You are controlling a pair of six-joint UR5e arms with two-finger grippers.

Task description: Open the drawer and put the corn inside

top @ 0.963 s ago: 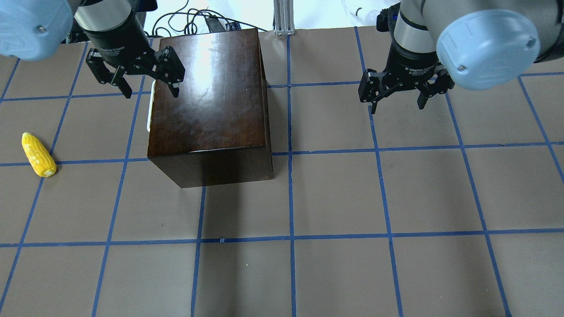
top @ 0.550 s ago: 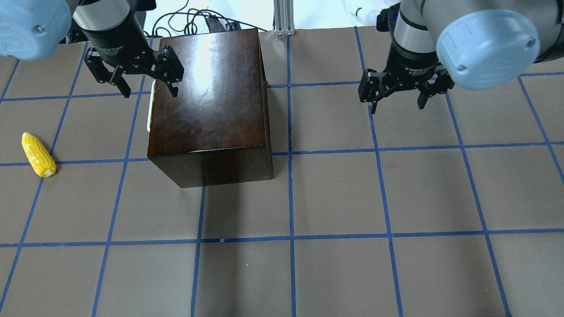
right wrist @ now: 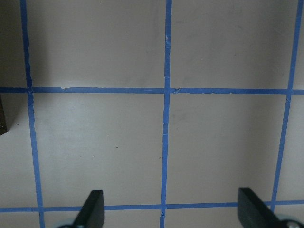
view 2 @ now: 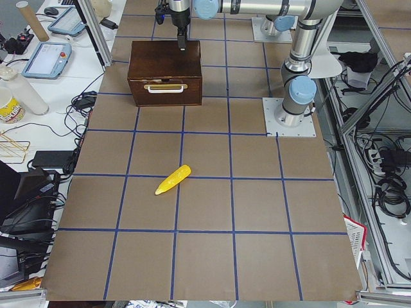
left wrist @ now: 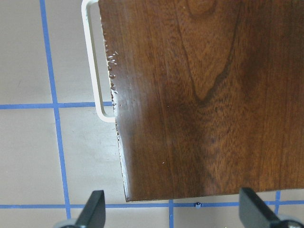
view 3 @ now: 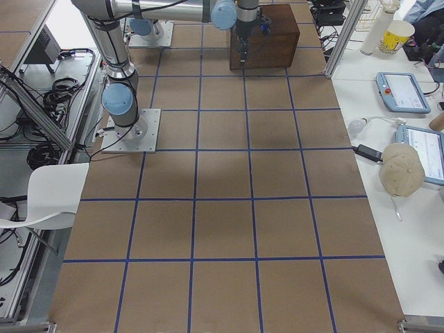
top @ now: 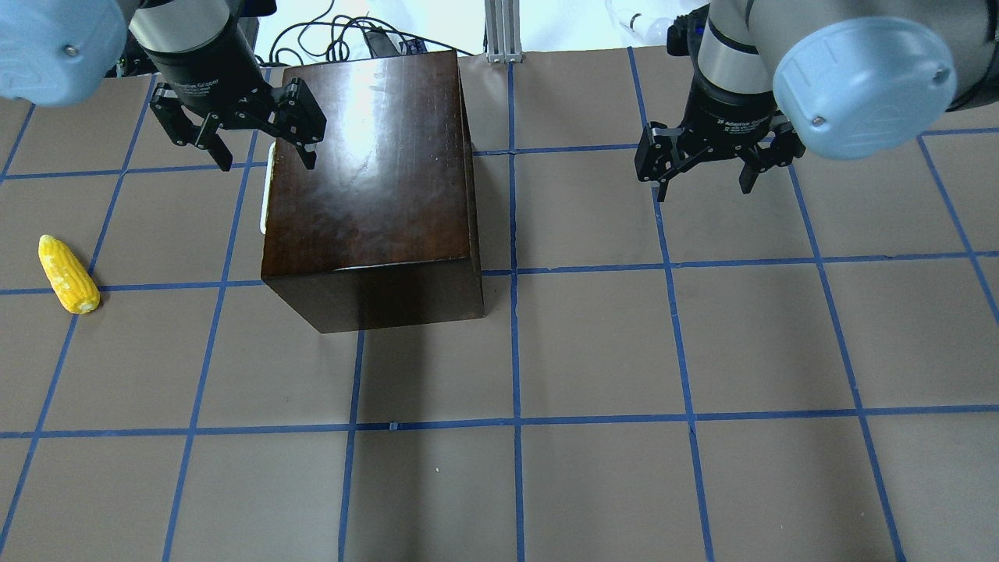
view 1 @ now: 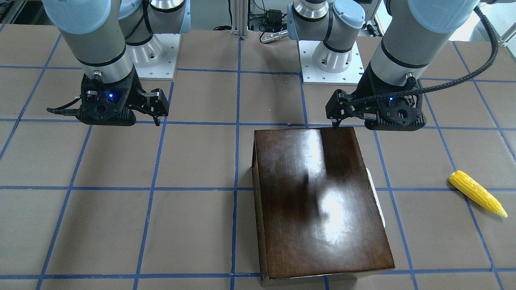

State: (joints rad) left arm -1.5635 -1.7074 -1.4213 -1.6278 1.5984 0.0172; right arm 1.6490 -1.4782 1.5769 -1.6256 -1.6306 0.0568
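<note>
Two black two-finger grippers hang over the brown-paper table (top: pixel 593 351) with its blue tape grid, and both have their jaws spread wide with nothing between them. The left gripper (top: pixel 268 165) hovers above one corner of the glossy dark-brown wooden box (top: pixel 375 172), on the robot's side of it. One of its fingers is over the polished lid, the other out past the edge where the thin whitish loop handle (left wrist: pixel 91 61) sticks out. From the wrist camera that handle runs along the box's side just ahead of the fingertips, and neither finger touches it.

From the table's end, the drawer with its dark worn wooden front panel (view 2: pixel 166 97) sits pushed in, flush with the box, the handle lying across it.

The bright yellow tapered corn cob (top: pixel 69 275) lies flat on the paper, out in the open on the handle side of the box. It is well apart from the box and from the left gripper. It sits farther out from the robot's bases than that gripper does, slanted across a tape line, with its thin tip pointing away from the robot.

The right gripper (top: pixel 703 192) hangs over bare paper on the box's opposite side, well clear of it and a long way from the corn.
</note>
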